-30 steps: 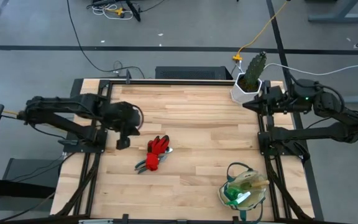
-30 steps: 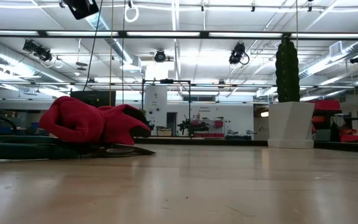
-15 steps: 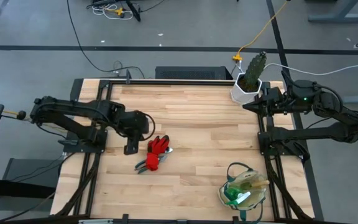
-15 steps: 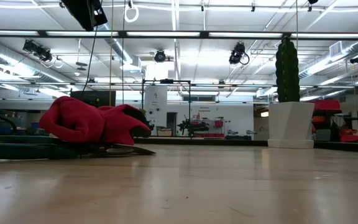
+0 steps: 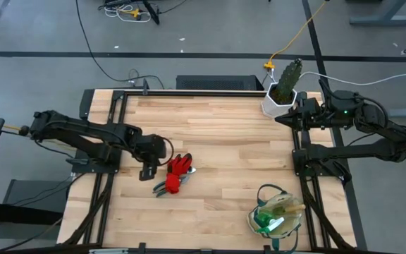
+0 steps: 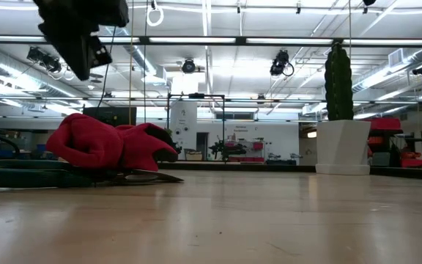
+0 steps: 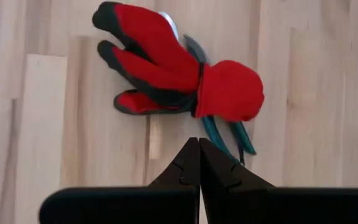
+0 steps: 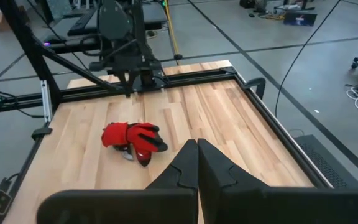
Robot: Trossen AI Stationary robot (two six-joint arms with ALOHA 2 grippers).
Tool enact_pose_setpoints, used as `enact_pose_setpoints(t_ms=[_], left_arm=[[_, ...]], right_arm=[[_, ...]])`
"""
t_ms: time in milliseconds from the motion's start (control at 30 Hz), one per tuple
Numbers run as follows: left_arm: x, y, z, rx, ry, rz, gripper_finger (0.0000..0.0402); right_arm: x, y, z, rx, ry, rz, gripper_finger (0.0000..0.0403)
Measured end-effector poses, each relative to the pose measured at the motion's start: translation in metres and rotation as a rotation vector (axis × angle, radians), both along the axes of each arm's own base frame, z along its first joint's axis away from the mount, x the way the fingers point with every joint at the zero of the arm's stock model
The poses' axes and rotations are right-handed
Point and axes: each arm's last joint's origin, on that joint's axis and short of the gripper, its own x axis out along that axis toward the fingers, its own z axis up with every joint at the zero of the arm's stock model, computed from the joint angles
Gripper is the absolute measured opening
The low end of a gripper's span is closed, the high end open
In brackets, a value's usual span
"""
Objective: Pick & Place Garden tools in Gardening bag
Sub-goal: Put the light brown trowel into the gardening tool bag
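Robotics lab: ceiling trusses, floor cables

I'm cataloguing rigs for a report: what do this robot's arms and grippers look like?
Both arms are matte black jointed links. The left gripper and right gripper each have two black, wedge-shaped fingers tapering to a point. A small green light glows on the right arm.
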Motion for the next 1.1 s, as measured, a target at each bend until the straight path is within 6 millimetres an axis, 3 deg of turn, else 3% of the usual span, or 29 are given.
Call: enact_pose_setpoints(t_ms=[200,533,1100], left_arm=[[-0.02,0.002,-0.02,-0.021,0.022,0.013,0.0],[-0.042,0.005,-0.028,-0.041,-0.015,0.04,0.0],[-0.021,0.002,-0.047,-0.02,0.05,0.02,0.0]], right_arm=[[0.002,0.0,0.0,0.001,0.002,0.0,0.0],[0.01,-0.002,-0.002,-0.002,0.027,-0.018,0.0],[0.013,-0.003,-0.003,-0.001,0.038,-0.018,0.0]])
